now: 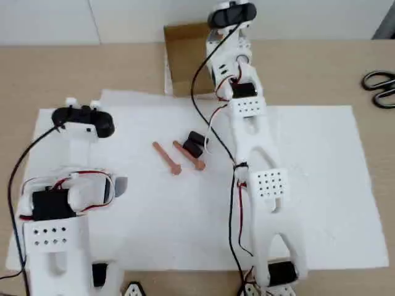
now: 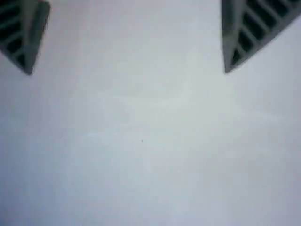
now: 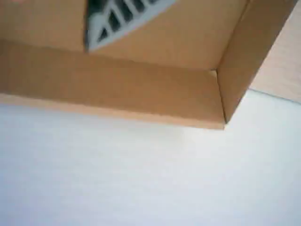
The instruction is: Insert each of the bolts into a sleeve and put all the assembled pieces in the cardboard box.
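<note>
Two salmon bolts (image 1: 166, 158) (image 1: 189, 155) lie side by side on the white foam sheet (image 1: 321, 185) near its middle. Two black sleeves (image 1: 195, 143) sit touching each other just right of them, with no bolt in either. The cardboard box (image 1: 184, 58) stands at the sheet's far edge. My right arm stretches out to it, and in the right wrist view my right gripper (image 3: 123, 16) hangs over the box's floor, behind its near wall (image 3: 117, 89). My left gripper (image 2: 129, 37) is open and holds nothing, low over bare foam at the left, well away from the parts.
Scissors (image 1: 379, 88) lie on the wooden table at the far right, off the foam. The right arm's black cable (image 1: 196, 98) runs down past the sleeves. Bare foam lies in front of the bolts and to the right arm's right.
</note>
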Controlling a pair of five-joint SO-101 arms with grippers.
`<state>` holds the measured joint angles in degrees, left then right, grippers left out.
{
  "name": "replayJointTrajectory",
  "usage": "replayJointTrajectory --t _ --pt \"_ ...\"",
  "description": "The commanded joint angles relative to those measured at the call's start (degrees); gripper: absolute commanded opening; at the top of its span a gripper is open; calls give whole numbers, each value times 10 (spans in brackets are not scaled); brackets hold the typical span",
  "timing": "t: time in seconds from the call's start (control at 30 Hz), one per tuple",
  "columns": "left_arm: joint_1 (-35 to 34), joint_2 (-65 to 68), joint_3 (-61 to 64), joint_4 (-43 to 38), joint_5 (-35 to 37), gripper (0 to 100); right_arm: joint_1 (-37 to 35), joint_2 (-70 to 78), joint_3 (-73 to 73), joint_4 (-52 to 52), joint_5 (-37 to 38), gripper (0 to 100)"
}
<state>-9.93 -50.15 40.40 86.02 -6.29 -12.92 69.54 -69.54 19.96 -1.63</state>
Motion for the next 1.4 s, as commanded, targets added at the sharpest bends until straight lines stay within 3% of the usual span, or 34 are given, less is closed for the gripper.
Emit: replayJointTrajectory --t 0.0,0.1,0.3,0.7,0.9,1.37 --pt "0 3 -21 2 0 245 -8 -18 -46 -15 7 173" --pt "0 3 -21 2 0 245 -10 -18 -90 8 8 173" --pt "-1 3 -21 2 0 245 -27 -19 -273 172 8 173" --pt "-1 4 -21 2 1 245 -71 -279 -267 553 4 173" --pt "-1 4 -21 -4 53 246 -133 -407 -267 781 4 173" --pt "-1 1 25 -35 73 246 -161 -647 -241 793 32 172"
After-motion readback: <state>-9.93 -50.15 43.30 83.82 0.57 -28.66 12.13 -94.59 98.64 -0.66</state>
